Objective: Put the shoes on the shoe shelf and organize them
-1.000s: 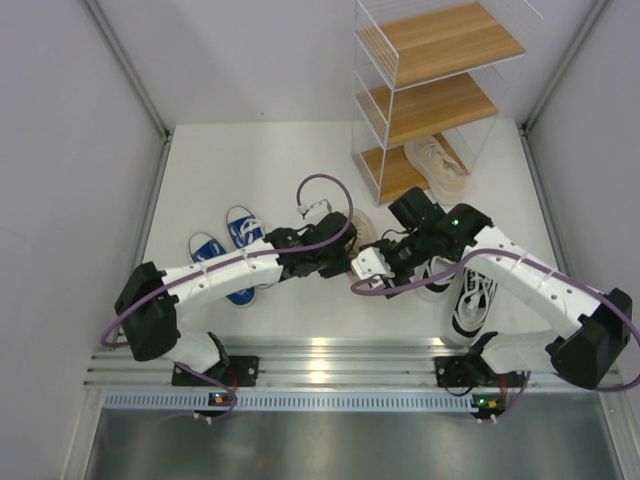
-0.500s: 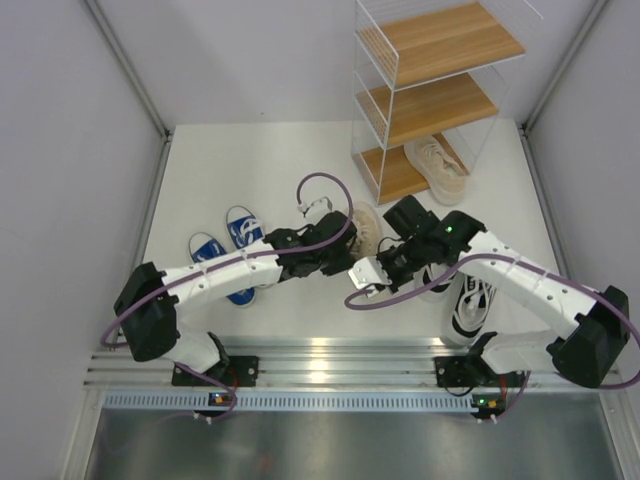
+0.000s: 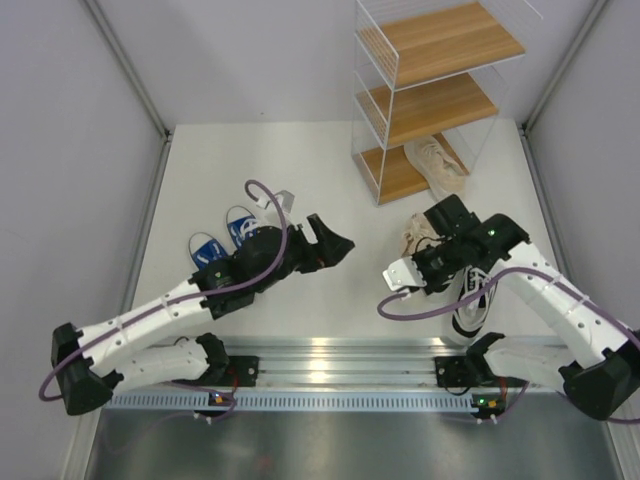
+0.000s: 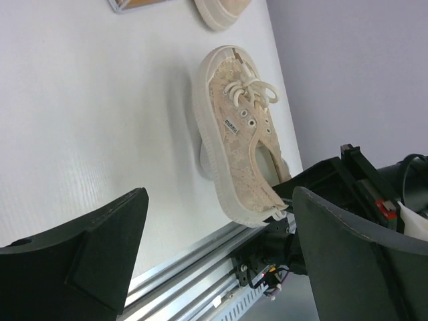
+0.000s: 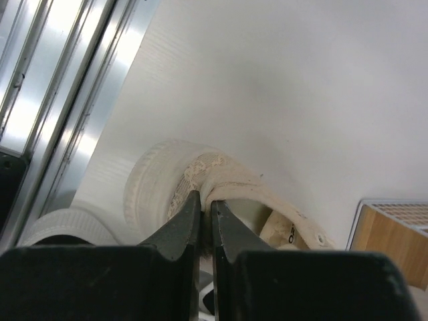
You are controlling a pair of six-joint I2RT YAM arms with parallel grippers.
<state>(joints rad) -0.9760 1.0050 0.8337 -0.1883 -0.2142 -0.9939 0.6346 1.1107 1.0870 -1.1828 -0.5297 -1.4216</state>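
A loose beige lace-up sneaker with a thick cream sole (image 4: pixel 239 127) is clamped at its heel collar by the right gripper (image 5: pixel 206 200), whose two dark fingers are pressed together on the fabric rim. In the left wrist view a shadow is seen under the sole, so the shoe is judged to be raised a little off the white table (image 3: pixel 300 170), though this cannot be told for certain. A second ago both grippers were gathered at this sneaker near the table's middle; since then the left arm has been lifted nearly straight up, and the left gripper (image 3: pixel 338 243) is seen with its jaws spread wide and nothing between them. The sneaker has been carried to the right and now lies just in front of the tall white wire shoe shelf with three light-brown wooden tiers (image 3: pixel 440 105). A hand-over from left to right is thereby taken as finished, and the placing is left to the right arm alone. The matching beige sneaker (image 3: pixel 436 165) is already set on the lowest tier, with bare wood left beside it. The blue pair with white laces (image 3: pixel 228 245) and the black pair with white soles (image 3: pixel 470 300) are not yet shelved.
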